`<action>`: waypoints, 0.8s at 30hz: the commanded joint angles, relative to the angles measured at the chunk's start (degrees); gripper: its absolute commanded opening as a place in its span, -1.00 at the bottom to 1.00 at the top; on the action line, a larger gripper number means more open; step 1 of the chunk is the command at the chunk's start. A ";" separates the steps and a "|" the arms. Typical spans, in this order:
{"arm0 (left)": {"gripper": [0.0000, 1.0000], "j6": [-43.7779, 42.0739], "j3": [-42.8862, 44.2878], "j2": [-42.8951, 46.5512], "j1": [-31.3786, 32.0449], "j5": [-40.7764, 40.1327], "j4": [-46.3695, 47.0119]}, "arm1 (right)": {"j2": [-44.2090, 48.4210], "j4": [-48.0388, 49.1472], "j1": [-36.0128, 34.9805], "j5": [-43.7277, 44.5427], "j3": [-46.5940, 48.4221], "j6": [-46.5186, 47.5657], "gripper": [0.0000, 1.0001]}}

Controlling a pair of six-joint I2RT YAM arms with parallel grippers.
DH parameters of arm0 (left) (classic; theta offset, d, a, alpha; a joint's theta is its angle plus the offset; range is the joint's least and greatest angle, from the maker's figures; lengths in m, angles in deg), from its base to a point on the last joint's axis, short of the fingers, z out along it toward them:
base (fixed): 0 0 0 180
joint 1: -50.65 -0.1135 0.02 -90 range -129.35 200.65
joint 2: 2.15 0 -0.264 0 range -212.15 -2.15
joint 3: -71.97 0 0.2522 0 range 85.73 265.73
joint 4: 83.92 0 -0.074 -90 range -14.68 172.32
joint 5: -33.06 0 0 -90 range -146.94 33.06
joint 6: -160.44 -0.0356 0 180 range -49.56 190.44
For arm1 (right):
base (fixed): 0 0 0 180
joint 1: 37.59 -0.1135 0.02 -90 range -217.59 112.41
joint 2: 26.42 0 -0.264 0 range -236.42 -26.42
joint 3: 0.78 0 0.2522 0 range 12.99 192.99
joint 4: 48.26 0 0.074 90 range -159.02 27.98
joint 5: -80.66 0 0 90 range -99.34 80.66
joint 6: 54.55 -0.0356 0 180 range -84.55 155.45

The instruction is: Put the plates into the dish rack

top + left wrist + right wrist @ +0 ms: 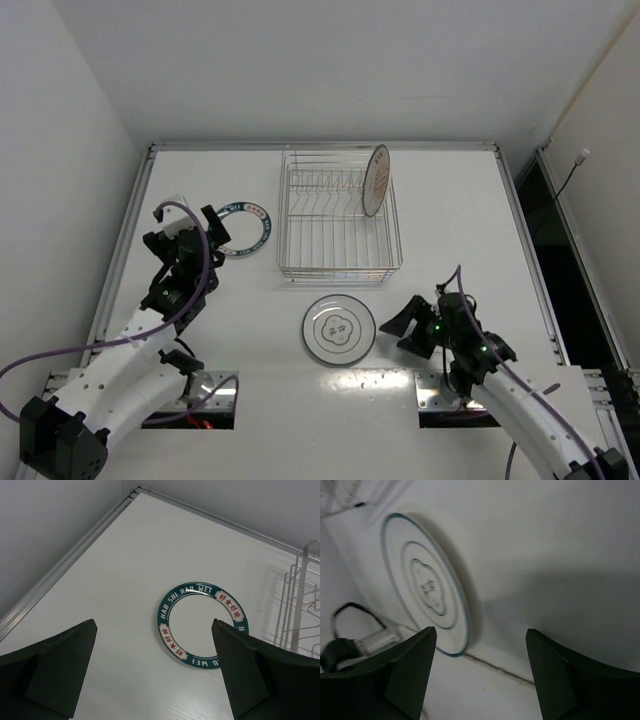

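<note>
The dish rack (340,262) stands at the middle back of the table, its wires also showing in the left wrist view (300,605). One plate with orange-red rim marks (377,180) stands upright in the rack's right end. A plate with a dark blue-green rim (252,222) (172,605) lies flat left of the rack. My left gripper (220,238) (154,625) hovers open just short of it, holding nothing. A plate with a thin grey ring and a centre motif (339,329) (425,587) lies flat in front of the rack. My right gripper (402,332) (481,630) is open and empty beside its right edge.
A raised metal rail (125,240) (65,565) borders the table on the left, back and right. White walls close in behind and at both sides. A dark gap (560,250) runs beyond the right rail. A purple cable (195,250) loops over the left arm.
</note>
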 commanded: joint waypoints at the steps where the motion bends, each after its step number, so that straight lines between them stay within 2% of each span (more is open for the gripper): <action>1: 1.00 0.80 0.23 -0.27 1.63 -1.54 1.65 | 2.95 7.98 -1.05 -2.51 0.02 -13.38 0.41; 4: 1.00 0.18 0.23 -0.80 1.63 -2.25 1.65 | -4.16 10.63 -1.58 -3.74 1.41 -12.16 0.41; 5: 1.00 0.18 0.23 -0.80 1.63 -3.12 1.65 | -10.80 11.60 -2.19 -4.53 2.81 -10.77 0.41; 9: 1.00 0.18 0.23 -0.80 1.63 -3.83 1.13 | -25.93 13.10 -3.78 -4.54 7.91 -8.38 0.41; 16: 1.00 0.18 0.23 -0.19 1.63 -5.06 1.13 | -39.67 8.54 -14.57 3.27 18.27 -6.18 0.43; 18: 1.00 0.18 0.23 -0.19 1.63 -5.06 1.13 | -40.92 8.53 -15.82 5.03 19.60 -6.97 0.19; 23: 1.00 0.18 0.23 -0.19 1.63 -4.54 1.13 | -42.06 8.00 -18.28 6.63 19.61 -8.29 -0.08; 24: 1.00 0.18 0.23 -0.19 1.63 -4.54 1.13 | -43.11 8.00 -18.28 6.63 20.22 -8.29 -0.21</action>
